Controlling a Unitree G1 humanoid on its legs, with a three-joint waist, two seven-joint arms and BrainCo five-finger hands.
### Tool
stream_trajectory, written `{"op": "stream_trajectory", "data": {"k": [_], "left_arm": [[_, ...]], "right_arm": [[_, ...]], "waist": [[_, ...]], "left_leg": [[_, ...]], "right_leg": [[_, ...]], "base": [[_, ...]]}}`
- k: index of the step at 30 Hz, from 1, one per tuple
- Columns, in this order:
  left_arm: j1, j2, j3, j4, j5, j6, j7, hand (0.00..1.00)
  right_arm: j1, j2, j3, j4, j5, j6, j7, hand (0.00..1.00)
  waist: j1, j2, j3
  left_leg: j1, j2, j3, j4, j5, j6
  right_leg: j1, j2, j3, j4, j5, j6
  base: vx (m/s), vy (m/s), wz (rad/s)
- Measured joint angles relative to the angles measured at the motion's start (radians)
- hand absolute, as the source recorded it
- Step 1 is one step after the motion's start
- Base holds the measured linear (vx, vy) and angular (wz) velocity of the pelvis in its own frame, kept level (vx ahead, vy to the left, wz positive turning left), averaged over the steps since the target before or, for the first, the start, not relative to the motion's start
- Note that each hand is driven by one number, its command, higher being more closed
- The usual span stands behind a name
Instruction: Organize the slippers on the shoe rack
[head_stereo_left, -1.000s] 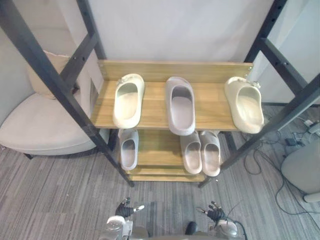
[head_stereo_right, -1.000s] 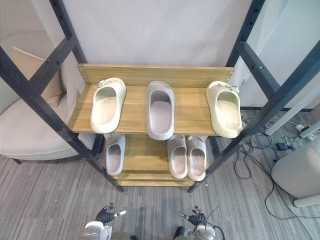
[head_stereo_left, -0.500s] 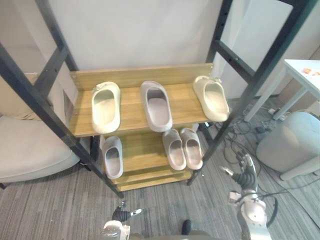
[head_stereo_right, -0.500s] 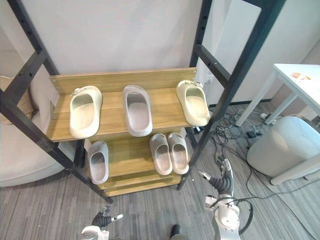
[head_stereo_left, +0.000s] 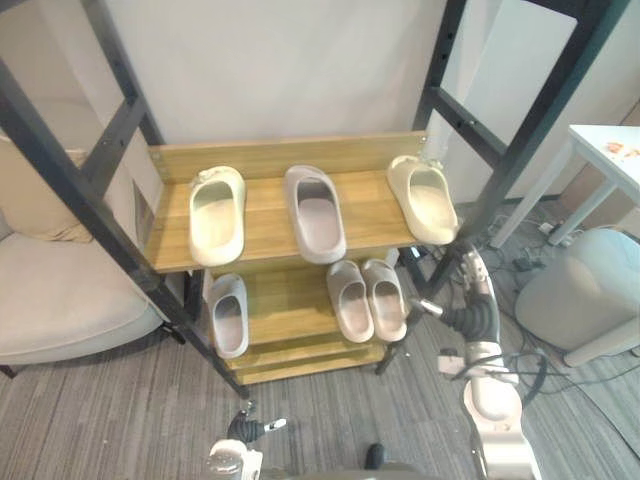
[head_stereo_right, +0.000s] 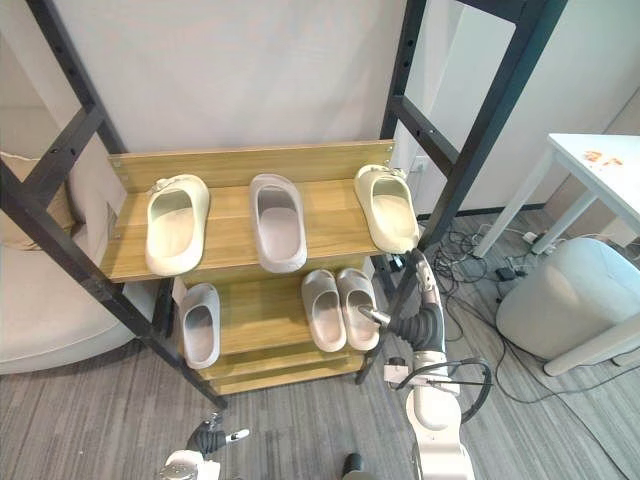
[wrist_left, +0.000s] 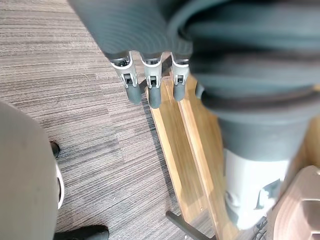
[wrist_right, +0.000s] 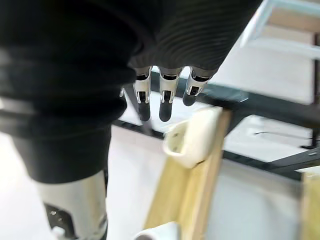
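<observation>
Lift the right hand (head_stereo_left: 478, 318), fingers (head_stereo_left: 470, 272) straight and empty, to the cream slipper (head_stereo_left: 430, 200) at the right end of the top shelf (head_stereo_left: 265, 225), to grip its heel.

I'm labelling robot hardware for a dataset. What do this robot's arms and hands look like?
The right arm is silver-grey with a rounded shell. The right hand has a dark ribbed cover over its back and wrist, silver fingers with dark tips, and a separate thumb. The left hand looks the same: ribbed dark cover, silver dark-tipped fingers.
</observation>
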Motion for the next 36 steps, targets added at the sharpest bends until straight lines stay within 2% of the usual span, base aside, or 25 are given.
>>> {"op": "stream_trajectory", "data": {"k": [11, 13, 19, 25, 31, 36], "left_arm": [[0.000, 0.004, 0.005, -0.006, 0.001, -0.010, -0.006, 0.00], [0.001, 0.008, 0.012, -0.016, 0.001, -0.010, -0.008, 0.00], [0.001, 0.016, 0.012, -0.025, 0.001, -0.011, -0.023, 0.00], [-0.001, 0.015, 0.012, -0.035, -0.001, -0.011, -0.024, 0.00], [-0.002, 0.015, 0.011, -0.042, -0.003, -0.011, -0.024, 0.00], [-0.003, 0.015, 0.008, -0.051, -0.014, -0.011, -0.024, 0.00]], "right_arm": [[-0.178, -0.022, -0.003, 0.004, -0.026, 0.002, -0.047, 0.00], [-0.241, -0.035, -0.013, 0.040, -0.019, 0.004, -0.066, 0.00], [-0.406, -0.053, -0.060, 0.153, 0.014, 0.016, -0.093, 0.00], [-0.582, -0.120, -0.058, 0.288, 0.011, 0.053, -0.107, 0.00], [-0.695, -0.127, -0.059, 0.387, 0.009, 0.105, -0.129, 0.00], [-0.743, -0.127, -0.069, 0.497, 0.009, 0.125, -0.129, 0.00]], "waist": [[0.024, -0.014, 0.002], [0.037, -0.024, 0.004], [0.046, -0.037, 0.009], [0.061, -0.035, 0.011], [0.072, -0.035, 0.011], [0.087, -0.035, 0.012]], "left_leg": [[0.016, -0.032, -0.018, -0.048, 0.023, 0.015], [0.015, -0.034, -0.024, -0.048, 0.023, 0.016], [0.012, -0.037, -0.037, -0.046, 0.025, 0.018], [-0.006, -0.037, -0.052, -0.045, 0.025, 0.018], [-0.038, -0.035, -0.061, -0.045, 0.026, 0.017], [-0.056, -0.033, -0.072, -0.045, 0.026, 0.017]], "right_leg": [[-0.004, -0.032, -0.013, 0.034, -0.012, 0.012], [-0.002, -0.034, -0.017, 0.033, -0.012, 0.013], [-0.002, -0.037, -0.035, 0.030, -0.013, 0.014], [-0.009, -0.037, -0.050, 0.022, -0.013, 0.014], [-0.030, -0.034, -0.064, 0.011, -0.013, 0.014], [-0.037, -0.027, -0.069, -0.005, -0.013, 0.014]], "base": [[-0.02, -0.004, 0.05], [0.03, 0.004, 0.07], [0.03, -0.010, 0.08], [0.01, -0.028, 0.07], [0.02, -0.037, 0.05], [0.06, -0.040, 0.03]]}}
